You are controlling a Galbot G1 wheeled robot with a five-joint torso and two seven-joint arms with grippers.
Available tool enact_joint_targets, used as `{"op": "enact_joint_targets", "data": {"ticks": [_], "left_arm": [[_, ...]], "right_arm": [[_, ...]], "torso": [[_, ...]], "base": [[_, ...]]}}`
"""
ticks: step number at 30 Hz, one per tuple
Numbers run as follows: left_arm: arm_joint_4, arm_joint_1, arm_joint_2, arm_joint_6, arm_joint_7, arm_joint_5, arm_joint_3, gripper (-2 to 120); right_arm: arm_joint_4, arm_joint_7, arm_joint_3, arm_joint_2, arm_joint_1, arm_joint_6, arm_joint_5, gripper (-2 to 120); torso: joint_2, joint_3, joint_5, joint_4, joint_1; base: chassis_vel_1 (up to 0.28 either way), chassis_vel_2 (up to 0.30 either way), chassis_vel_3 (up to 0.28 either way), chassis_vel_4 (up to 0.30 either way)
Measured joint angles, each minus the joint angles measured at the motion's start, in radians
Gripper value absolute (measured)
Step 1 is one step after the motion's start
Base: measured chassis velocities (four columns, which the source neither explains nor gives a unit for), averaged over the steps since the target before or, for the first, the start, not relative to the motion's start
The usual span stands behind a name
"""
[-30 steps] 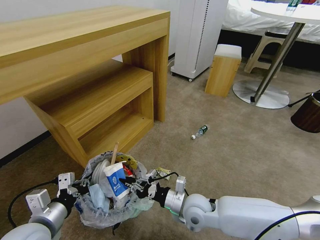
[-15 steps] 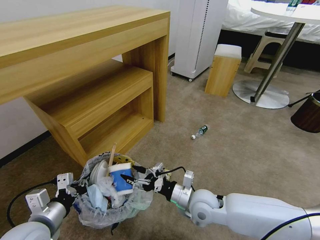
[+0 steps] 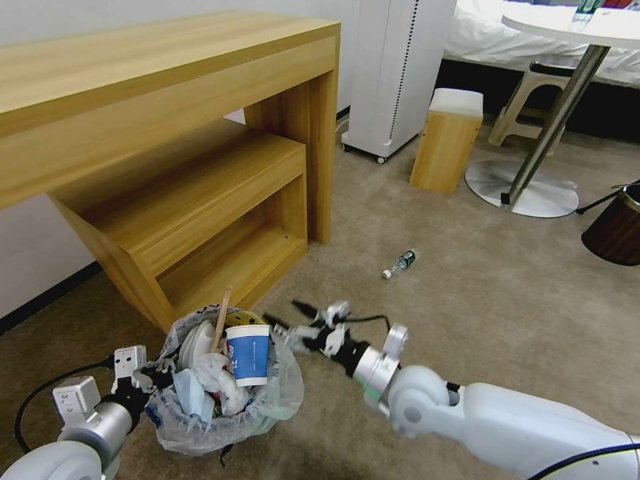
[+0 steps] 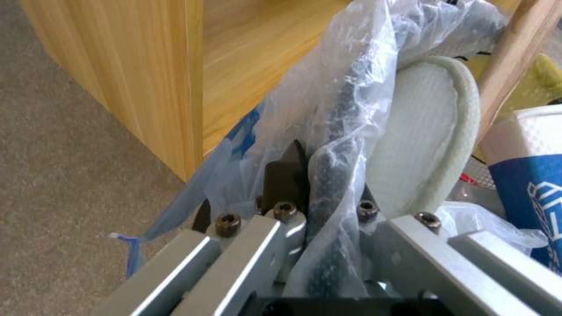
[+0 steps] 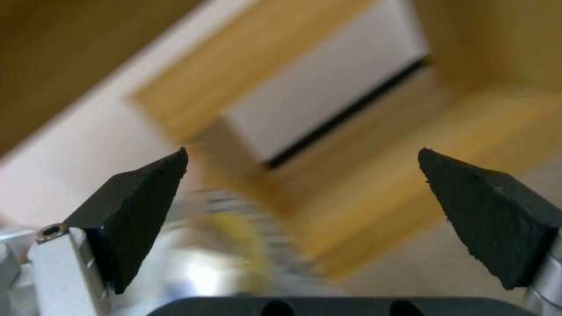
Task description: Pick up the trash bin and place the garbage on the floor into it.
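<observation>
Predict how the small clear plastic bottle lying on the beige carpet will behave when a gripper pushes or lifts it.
The small clear plastic bottle lies on its side, so a push would probably roll it. It looks nearly empty, hence likely light, and its smooth round body may slip between fingers.

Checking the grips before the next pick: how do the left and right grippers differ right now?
The left gripper is shut on the trash bin's bagged rim; the right gripper is open and holds nothing. The left gripper touches the bin, while the right gripper hangs in the air beside the bin, above the floor. Both sit low, near the wooden desk.
</observation>
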Motion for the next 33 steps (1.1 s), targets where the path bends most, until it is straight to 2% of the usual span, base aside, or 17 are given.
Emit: {"op": "enact_joint_targets", "data": {"ticks": [4,6,7,12,14,21,25,33], "left_arm": [[0.002,-0.002,0.001,-0.003,0.001,0.000,0.000,1],[0.004,-0.003,0.000,-0.005,0.003,0.001,0.001,1],[0.004,-0.003,0.000,-0.005,0.003,0.001,0.001,1],[0.005,0.006,-0.007,-0.012,0.012,0.011,0.002,1],[0.002,0.012,-0.009,-0.013,0.015,0.012,0.000,1],[-0.001,0.011,-0.015,-0.016,0.019,0.021,-0.002,1],[-0.003,0.008,-0.018,-0.016,0.019,0.021,-0.002,1],[0.014,-0.002,-0.011,-0.014,0.017,0.020,-0.002,1]], "right_arm": [[-0.043,0.091,0.058,-0.024,-0.031,-0.053,0.022,100],[-0.065,0.155,0.094,-0.024,-0.054,-0.087,0.075,100],[-0.065,0.155,0.094,-0.024,-0.054,-0.087,0.075,100],[-0.147,0.248,0.134,0.015,-0.082,-0.139,0.097,100],[-0.212,0.292,0.143,0.037,-0.085,-0.190,0.087,100],[-0.336,0.315,0.136,0.091,-0.086,-0.283,0.070,100],[-0.406,0.285,0.119,0.114,-0.086,-0.309,0.041,100],[-0.420,0.253,0.097,0.118,-0.083,-0.320,0.018,100]], "torso": [[0.000,0.000,-0.0001,-0.0003,0.000],[0.000,0.000,0.0001,-0.0004,0.000],[0.000,0.000,0.0001,-0.0004,0.000],[0.000,0.000,0.0000,0.0002,0.000],[0.000,0.000,-0.0001,0.0001,0.000],[0.000,0.000,-0.0001,0.0000,0.000],[0.000,0.000,0.0000,-0.0001,0.000],[0.000,0.000,-0.0002,-0.0001,0.000]], "base": [[0.000,0.000,0.000,0.000],[0.000,0.000,0.000,0.000],[0.000,0.000,0.000,0.000],[0.000,0.000,0.000,0.000],[0.000,0.000,0.000,0.000],[0.000,0.000,0.000,0.000],[0.000,0.000,0.000,0.000],[0.000,0.000,0.000,0.000]]}}
